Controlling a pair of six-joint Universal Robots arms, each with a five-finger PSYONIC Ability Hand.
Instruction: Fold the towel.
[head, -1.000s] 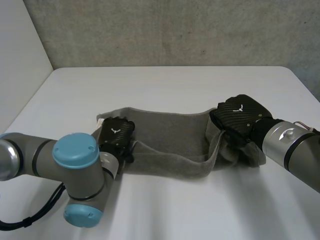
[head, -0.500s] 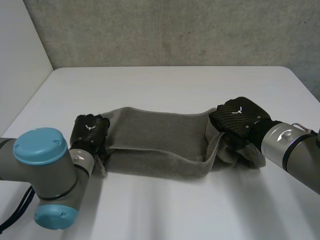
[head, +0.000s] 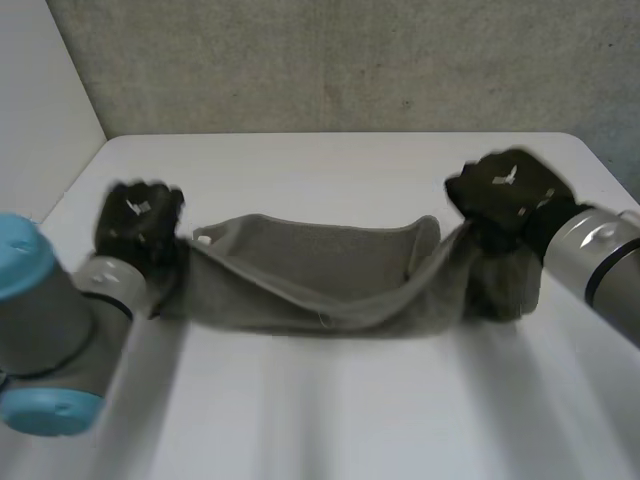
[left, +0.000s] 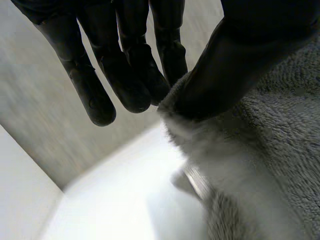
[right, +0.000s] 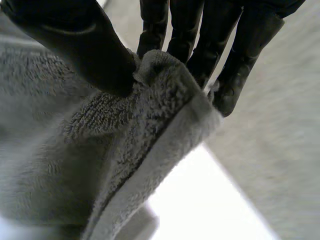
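A grey towel hangs stretched between my two hands above the white table, sagging in the middle with its lower edge near the tabletop. My left hand holds the towel's left end, and the left wrist view shows the thumb pinching the towel against the fingers. My right hand holds the right end; in the right wrist view its thumb presses a towel corner against the fingers.
A grey wall runs behind the table's far edge. A white panel stands at the left. The left arm's grey joint with its light-blue cap sits low at the near left.
My left hand moved left off the cloth's top, closed on the towel's left end and lifted it. My right hand rose with its end, so the towel now hangs stretched between them.
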